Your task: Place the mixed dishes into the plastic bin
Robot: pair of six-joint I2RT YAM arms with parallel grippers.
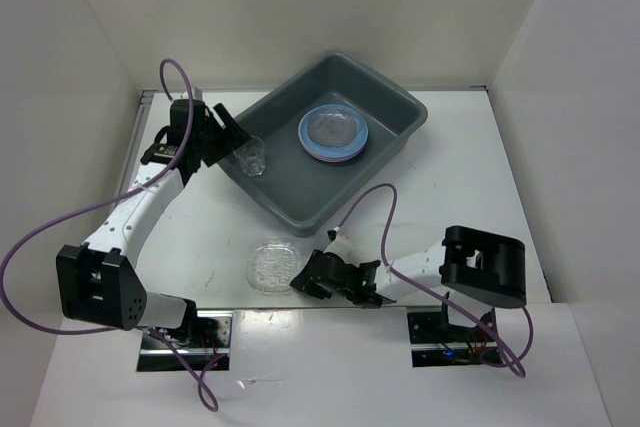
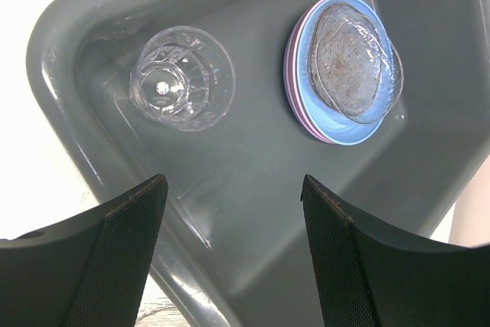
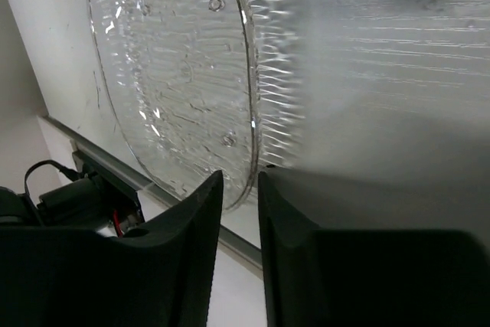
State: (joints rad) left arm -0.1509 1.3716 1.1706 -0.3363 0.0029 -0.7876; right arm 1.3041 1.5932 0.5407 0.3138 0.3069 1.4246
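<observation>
The dark grey plastic bin (image 1: 385, 97) holds a stack of round plates (image 1: 333, 134) with a blue one on top and pink and lilac rims showing (image 2: 300, 89). A clear textured bowl (image 2: 352, 63) rests on that stack. A small clear cup (image 2: 181, 78) stands upright in the bin's left corner. My left gripper (image 2: 230, 183) hangs open just above that corner (image 1: 235, 139), with nothing between its fingers. A clear textured glass plate (image 1: 273, 263) lies on the table near the front edge. My right gripper (image 3: 241, 178) is closed narrowly on its right rim (image 1: 305, 282).
White walls enclose the table on three sides. A metal rail (image 3: 115, 166) runs along the front table edge beside the glass plate. A purple cable (image 1: 370, 202) arches from the right arm toward the bin's near wall.
</observation>
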